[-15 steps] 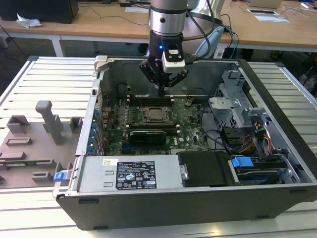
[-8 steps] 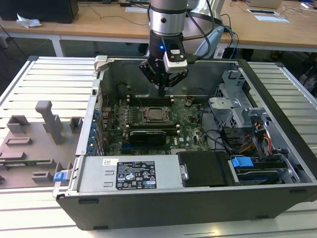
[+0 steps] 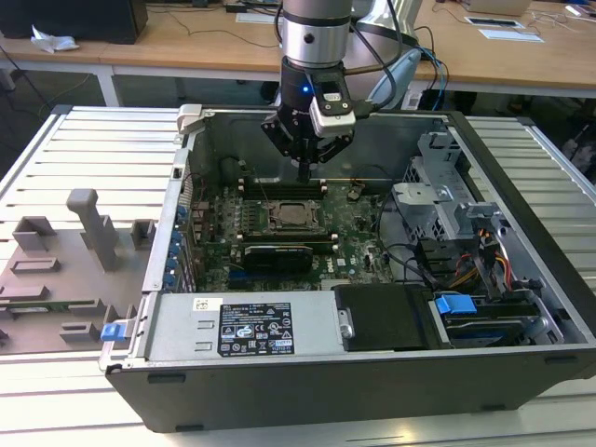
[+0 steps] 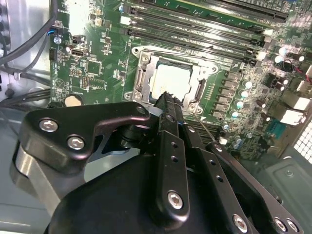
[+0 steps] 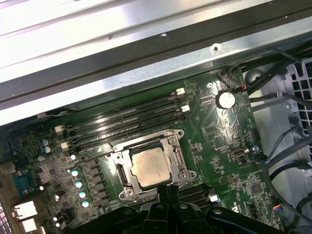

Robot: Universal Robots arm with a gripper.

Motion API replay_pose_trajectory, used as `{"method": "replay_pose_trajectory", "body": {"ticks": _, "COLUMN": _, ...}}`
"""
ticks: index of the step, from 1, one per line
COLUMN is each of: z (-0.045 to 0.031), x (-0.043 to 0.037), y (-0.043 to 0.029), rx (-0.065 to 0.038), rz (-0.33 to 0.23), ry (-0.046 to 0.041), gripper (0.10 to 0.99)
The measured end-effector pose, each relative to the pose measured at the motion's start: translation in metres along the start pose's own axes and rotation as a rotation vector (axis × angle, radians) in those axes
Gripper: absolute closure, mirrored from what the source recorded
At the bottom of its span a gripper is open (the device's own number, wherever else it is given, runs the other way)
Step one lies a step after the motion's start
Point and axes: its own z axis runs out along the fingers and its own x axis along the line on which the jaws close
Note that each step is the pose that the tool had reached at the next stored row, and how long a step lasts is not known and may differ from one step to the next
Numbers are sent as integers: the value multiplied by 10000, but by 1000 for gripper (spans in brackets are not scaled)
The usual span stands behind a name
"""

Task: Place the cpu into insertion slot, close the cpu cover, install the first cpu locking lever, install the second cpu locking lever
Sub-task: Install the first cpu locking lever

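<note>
Arm: silver & black robot arm [image 3: 315, 37] reaches down into open dark-grey metal PC case [image 3: 326, 396], per exterior view
Gripper: black 2-finger gripper [image 3: 305, 172] [image 4: 168, 100] [image 5: 165, 191]; fingers drawn together into 1 narrow tip, no gap seen btw them, nothing seen in its grip
CPU: small flat square chip w/ silvery-grey metal top [image 3: 290, 216] [image 4: 170, 80] [image 5: 151, 168]; lies flat & level in the socket, mid-board
Slot: square dark socket w/ metal rim [image 5: 187, 173], part of green motherboard [image 3: 358, 233] [image 5: 219, 146]; cpu sits inside it
Cover: thin silvery-grey metal frame plate w/ square window [image 4: 168, 59] [image 5: 146, 148]; looks laid down flat over socket, chip top showing through the window
Levers: can't tell if latched
CPU vs gripper: in both wrist views the tip shows against the socket's edge, just beside the cpu, chip top almost fully uncovered; in exterior view tip hangs over the board near the socket; whether tip touches frame or chip, can't tell
Memory slots: long narrow black slots [image 3: 284, 186] [image 5: 126, 119] run alongside the socket
Case surroundings: case lies on its side on a slatted silver metal table [image 3: 93, 149]; grey plastic fixture plate w/ upright blocks [image 3: 56, 279] sits at exterior view's left, well apart from the gripper
</note>
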Motion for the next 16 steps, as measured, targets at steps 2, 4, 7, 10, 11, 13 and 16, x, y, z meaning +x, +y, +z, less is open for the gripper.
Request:
{"method": "replay_pose_trajectory", "body": {"ticks": 2, "z": 0, "x": 0, "y": 0, "rx": -6, "rz": -164, "ry": -9, "gripper": 980}}
{"method": "replay_pose_trajectory", "body": {"ticks": 4, "z": 0, "x": 0, "y": 0, "rx": -10, "rz": -292, "ry": -15, "gripper": 980}}
{"method": "replay_pose_trajectory", "body": {"ticks": 7, "z": 0, "x": 0, "y": 0, "rx": -15, "rz": -442, "ry": -23, "gripper": 980}}
{"method": "replay_pose_trajectory", "body": {"ticks": 10, "z": 0, "x": 0, "y": 0, "rx": -23, "rz": -643, "ry": -34, "gripper": 980}}
{"method": "replay_pose_trajectory", "body": {"ticks": 11, "z": 0, "x": 0, "y": 0, "rx": -25, "rz": -684, "ry": -37, "gripper": 980}}
{"method": "replay_pose_trajectory", "body": {"ticks": 13, "z": 0, "x": 0, "y": 0, "rx": -28, "rz": -790, "ry": -42, "gripper": 980}}
{"method": "replay_pose_trajectory", "body": {"ticks": 16, "z": 0, "x": 0, "y": 0, "rx": -33, "rz": -960, "ry": -51, "gripper": 980}}
